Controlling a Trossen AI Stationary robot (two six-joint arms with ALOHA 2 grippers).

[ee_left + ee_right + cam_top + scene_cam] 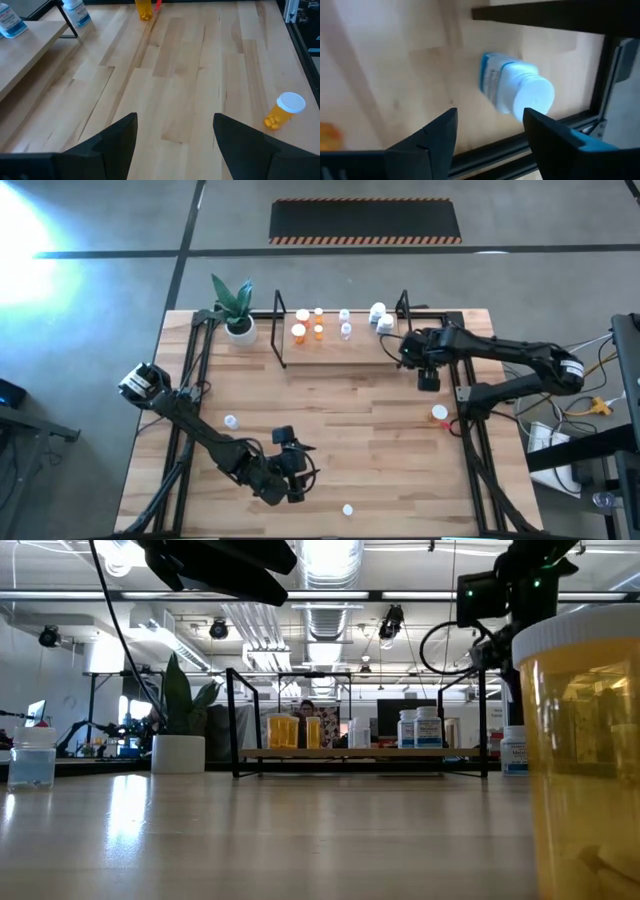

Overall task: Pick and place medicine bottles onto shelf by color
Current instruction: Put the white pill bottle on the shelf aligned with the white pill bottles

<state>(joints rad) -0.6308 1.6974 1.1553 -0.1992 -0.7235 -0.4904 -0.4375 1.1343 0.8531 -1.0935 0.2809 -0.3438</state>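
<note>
While the right gripper point(490, 137) hangs over the table just to the right of the shelf point(340, 350), its jaws are seen parted with nothing between them, and a white bottle point(517, 90) with a blue-printed label stands directly below and just ahead of the fingertips, upright, with its cap facing the wrist camera. No contact between fingers and bottle can be made out, so the step in hand is judged to be the approach to a white bottle on the table beside the end of the board where the other white bottles point(380, 316) are grouped. Orange bottles point(300, 332) are set toward the far end of the shelf from this gripper, with pale clear ones point(345, 328) between the two groups. The left gripper point(175, 137) is held low over the near part of the table, jaws open and empty; an orange bottle point(284, 110) stands upright ahead of it and off to one side, well clear of the fingers. Further loose bottles point(231, 421) are noted on the tabletop, one of them point(440, 413) close beside the right arm's base. For the next move, a lowering of the right gripper is judged necessary, so that the white bottle can be grasped; its colour decides the shelf position.
</note>
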